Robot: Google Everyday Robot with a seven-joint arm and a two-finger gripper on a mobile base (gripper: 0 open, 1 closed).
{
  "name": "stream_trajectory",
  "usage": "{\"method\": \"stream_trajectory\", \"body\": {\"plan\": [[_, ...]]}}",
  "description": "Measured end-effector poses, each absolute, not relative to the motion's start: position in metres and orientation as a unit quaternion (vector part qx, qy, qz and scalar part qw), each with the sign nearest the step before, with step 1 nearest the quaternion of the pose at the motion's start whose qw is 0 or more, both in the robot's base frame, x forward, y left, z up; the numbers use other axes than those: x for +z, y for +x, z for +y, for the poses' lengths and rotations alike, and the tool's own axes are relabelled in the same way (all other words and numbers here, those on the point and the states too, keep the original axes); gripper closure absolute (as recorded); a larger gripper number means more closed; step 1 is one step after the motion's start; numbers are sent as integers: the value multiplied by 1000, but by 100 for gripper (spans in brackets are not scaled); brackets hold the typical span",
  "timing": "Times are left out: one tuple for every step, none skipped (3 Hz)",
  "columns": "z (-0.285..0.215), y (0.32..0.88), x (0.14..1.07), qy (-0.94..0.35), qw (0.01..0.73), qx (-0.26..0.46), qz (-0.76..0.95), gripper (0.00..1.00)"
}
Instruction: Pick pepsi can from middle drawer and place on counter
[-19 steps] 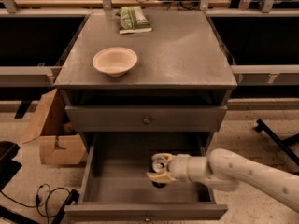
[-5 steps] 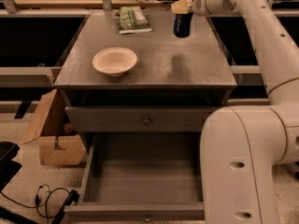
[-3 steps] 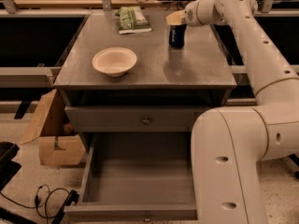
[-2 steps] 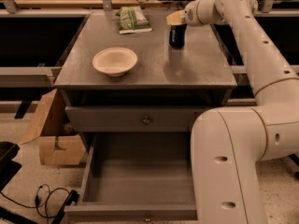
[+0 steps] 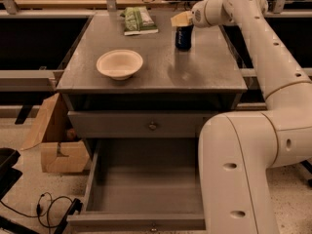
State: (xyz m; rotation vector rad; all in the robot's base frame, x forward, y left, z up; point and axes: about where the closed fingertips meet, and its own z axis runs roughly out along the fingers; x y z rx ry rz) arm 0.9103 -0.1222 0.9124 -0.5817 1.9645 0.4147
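The small dark navy-blue pepsi can with the silver top (image 5: 184,38) now stands upright on the broad matte grey counter (image 5: 161,79), toward its back right part. A little under two seconds ago I was carrying it higher and a touch further right. I have since brought it down, and over the last second it has not moved. I take that to mean it is resting on the surface, so the placing is all but done and only lifting away remains.

Its pale logo faces forward, its body looks undented, and a faint reflection shows beneath it.

My gripper (image 5: 181,20) sits right at the can's top, touching it. Whether I am clamped on the rim or have already slackened, I cannot tell.

A beige round bowl (image 5: 119,64) sits well apart to the left, and a green packet (image 5: 139,20) lies near the back edge. Below, the wide grey middle drawer (image 5: 146,189) hangs pulled out, with the can gone from it.
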Motion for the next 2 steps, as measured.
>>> {"method": "stream_trajectory", "body": {"plan": [[-130, 904, 922, -241, 506, 171, 810, 0], [-146, 888, 947, -244, 519, 166, 802, 0]]}}
